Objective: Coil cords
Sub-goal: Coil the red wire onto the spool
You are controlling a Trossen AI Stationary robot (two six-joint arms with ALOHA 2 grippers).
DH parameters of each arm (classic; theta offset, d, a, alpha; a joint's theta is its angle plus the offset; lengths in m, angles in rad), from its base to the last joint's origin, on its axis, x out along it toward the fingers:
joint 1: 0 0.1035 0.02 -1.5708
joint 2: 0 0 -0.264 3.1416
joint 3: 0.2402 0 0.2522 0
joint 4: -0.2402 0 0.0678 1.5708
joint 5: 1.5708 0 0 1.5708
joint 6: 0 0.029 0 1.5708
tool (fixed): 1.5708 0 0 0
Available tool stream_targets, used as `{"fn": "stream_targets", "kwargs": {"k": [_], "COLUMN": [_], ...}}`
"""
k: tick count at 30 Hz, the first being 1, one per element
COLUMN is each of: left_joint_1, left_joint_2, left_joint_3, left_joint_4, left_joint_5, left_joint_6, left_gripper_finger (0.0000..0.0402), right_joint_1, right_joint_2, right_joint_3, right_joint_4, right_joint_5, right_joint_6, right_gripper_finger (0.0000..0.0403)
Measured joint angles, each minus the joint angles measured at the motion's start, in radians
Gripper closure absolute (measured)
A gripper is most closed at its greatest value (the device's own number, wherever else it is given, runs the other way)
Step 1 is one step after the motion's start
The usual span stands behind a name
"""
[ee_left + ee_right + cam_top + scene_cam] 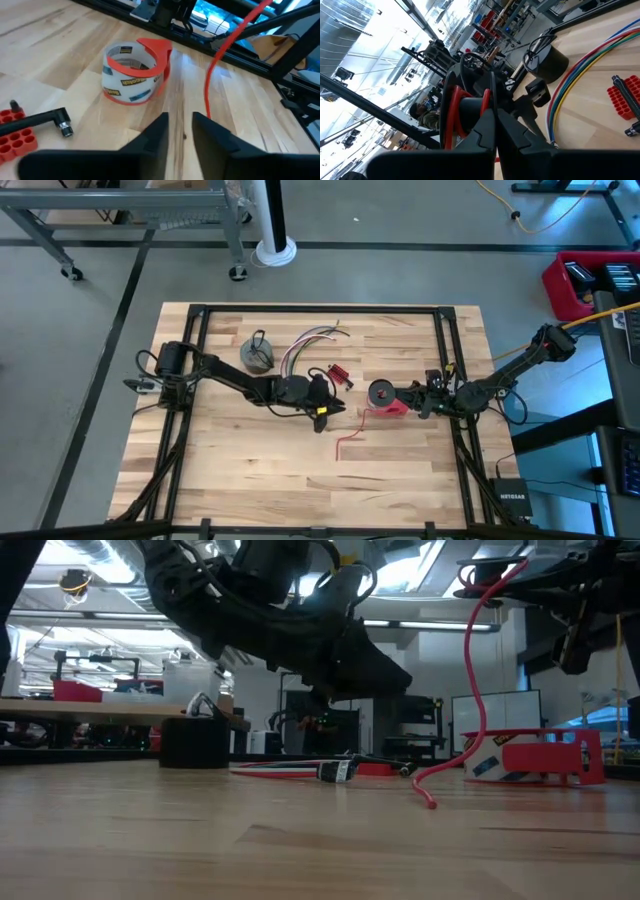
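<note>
**Red cord strung between the two tools at mid-table**

The right tool [428,402], clenched on a small black-and-red coil [466,111], held it above the table [230,470] beside the red tape roll [381,394]. A loose red cord [350,432] hung from it and trailed down toward the left tool [321,421], which hovered with fingers slightly parted and empty, the strand just ahead of its tips. The left tool looked nearer the free end. The grey coil [257,355] and the multicoloured wire bundle [312,340] lay behind the left arm.
</note>
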Motion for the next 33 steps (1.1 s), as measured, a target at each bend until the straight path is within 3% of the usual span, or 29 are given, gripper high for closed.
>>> {"fn": "stream_targets", "kwargs": {"k": [7, 11, 18, 27, 33], "left_joint_1": [-0.004, -0.015, -0.027, -0.026, -0.03], "left_joint_2": [0.002, 0.035, 0.138, 0.275, 0.28], "left_joint_3": [0.0, 0.001, 0.031, 0.202, 0.235], "left_joint_4": [0.021, 0.033, 0.254, 0.241, 0.207], "left_joint_5": [0.0, 0.0, 0.0, 0.0, 0.0], "left_joint_6": [0.046, 0.041, 0.04, 0.047, 0.041], "left_gripper_finger": [0.0263, 0.0263, 0.0272, 0.0272, 0.0272], "right_joint_1": [0.0, 0.0, 0.0, 0.0, 0.0], "right_joint_2": [0.0, 0.0, 0.0, 0.0, 0.0], "right_joint_3": [0.0, 0.0, 0.0, 0.001, 0.001], "right_joint_4": [0.001, 0.01, 0.115, 0.121, 0.121], "right_joint_5": [0.021, 0.095, 0.114, 0.114, 0.114], "right_joint_6": [-0.001, -0.002, -0.112, -0.132, -0.154], "right_gripper_finger": [0.04, 0.04, 0.04, 0.04, 0.04]}}
